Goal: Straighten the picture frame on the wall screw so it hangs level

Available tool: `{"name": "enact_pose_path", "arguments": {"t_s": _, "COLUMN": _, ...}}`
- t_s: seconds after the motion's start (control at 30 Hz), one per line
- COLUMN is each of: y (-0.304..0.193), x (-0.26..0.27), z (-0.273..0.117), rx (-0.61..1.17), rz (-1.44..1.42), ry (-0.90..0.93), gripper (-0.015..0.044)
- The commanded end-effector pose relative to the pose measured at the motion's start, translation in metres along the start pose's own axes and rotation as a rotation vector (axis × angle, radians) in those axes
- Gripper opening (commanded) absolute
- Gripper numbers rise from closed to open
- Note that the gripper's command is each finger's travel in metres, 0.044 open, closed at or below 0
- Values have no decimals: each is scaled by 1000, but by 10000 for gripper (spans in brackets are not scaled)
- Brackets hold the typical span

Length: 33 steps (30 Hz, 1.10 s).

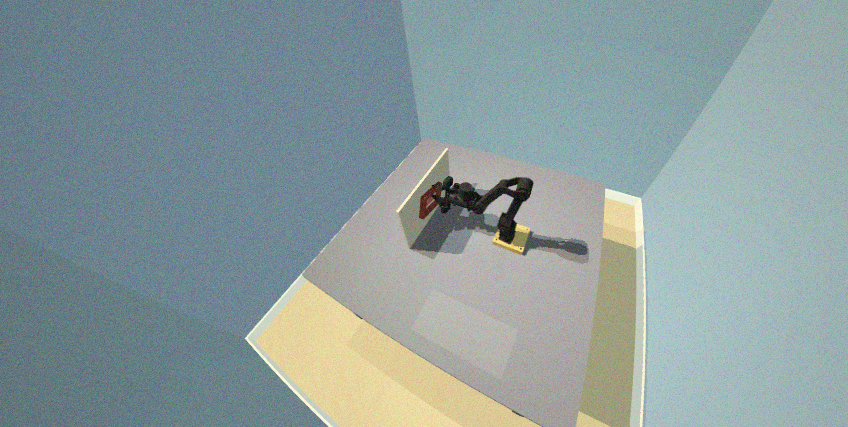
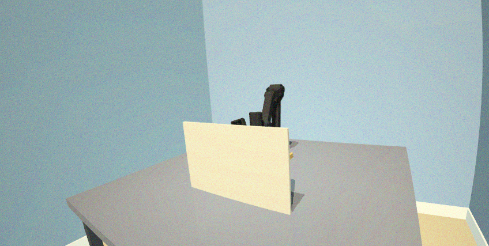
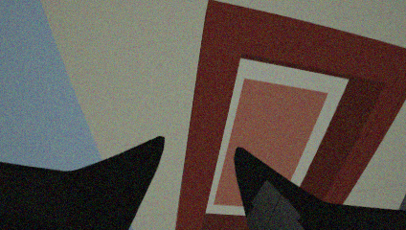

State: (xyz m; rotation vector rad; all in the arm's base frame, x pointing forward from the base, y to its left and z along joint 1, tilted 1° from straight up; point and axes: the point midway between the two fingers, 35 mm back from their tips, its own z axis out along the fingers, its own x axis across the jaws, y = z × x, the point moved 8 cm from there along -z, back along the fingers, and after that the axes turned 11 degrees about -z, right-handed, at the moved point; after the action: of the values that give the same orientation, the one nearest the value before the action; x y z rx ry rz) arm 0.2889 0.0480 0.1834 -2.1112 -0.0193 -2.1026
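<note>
The picture frame [image 1: 424,208] [image 3: 208,96] is hanging on the front of the upright board [image 1: 440,170] [image 2: 240,165] [image 3: 144,72], which is standing on the worktop [image 1: 368,256] [image 2: 349,174]. The arm [image 1: 502,187] [image 2: 273,96] is reaching toward it, and the pincer [image 1: 435,193] [image 3: 200,147] is standing spread, pinching nothing. In the wrist view its tips are lying on either side of the frame's left-hand bar, one over the board and one over the picture; whether either is touching is something I cannot tell

The step in hand is probably the approach for a grip on that bar. Doing it well is likely to mean going in straight and slowly, keeping the bar midway between the tips, and stopping before they are pushing the board. The closing wants to be gentle, so that neither tip is dragging the frame sideways. After that, a slight lift should be enough to free the hidden strip; too much is risking the frame coming off the screw. The wrist view is looking askew, so its slant alone is not settling which side is hanging too high; judging that against the board's top edge is looking safer
</note>
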Motion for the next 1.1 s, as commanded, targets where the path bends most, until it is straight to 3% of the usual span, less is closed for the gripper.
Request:
{"name": "enact_pose_path", "arguments": {"t_s": 0.0, "y": 0, "x": 1, "z": 0, "rx": 6, "rz": 3, "ry": 4, "gripper": 260}}
{"name": "enact_pose_path", "arguments": {"t_s": 0.63, "y": -1, "x": 1, "z": 0, "rx": 6, "rz": 3, "ry": 4, "gripper": 260}}
{"name": "enact_pose_path", "arguments": {"t_s": 0.87, "y": -1, "x": 1, "z": 0, "rx": 6, "rz": 3, "ry": 4, "gripper": 76}}
{"name": "enact_pose_path", "arguments": {"t_s": 1.07, "y": -1, "x": 1, "z": 0, "rx": 6, "rz": 3, "ry": 4, "gripper": 36}}
